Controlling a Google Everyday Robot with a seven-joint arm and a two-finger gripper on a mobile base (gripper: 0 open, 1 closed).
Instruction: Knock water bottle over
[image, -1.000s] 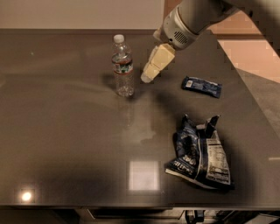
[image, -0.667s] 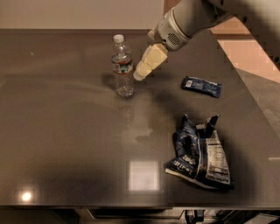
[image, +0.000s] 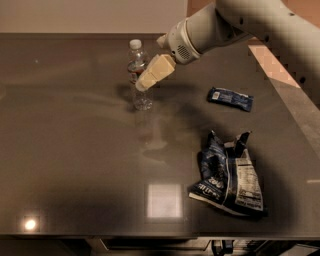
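The water bottle (image: 138, 70) stands upright on the dark table (image: 75, 150), far centre-left. It is clear and ribbed with a white cap and a narrow label band. My gripper (image: 145, 81), with cream-coloured fingers, reaches in from the upper right and overlaps the bottle's right side at label height. It appears to touch the bottle's middle. The bottle's lower body shows below the fingertips.
A small dark blue snack bar wrapper (image: 230, 98) lies flat to the right of the bottle. A crumpled dark blue and white chip bag (image: 227, 176) lies near the front right. The table's right edge borders a lighter floor (image: 300, 105).
My gripper has moved left toward the bottle, from beside it to against its right side. The bottle still stands upright in the same spot.
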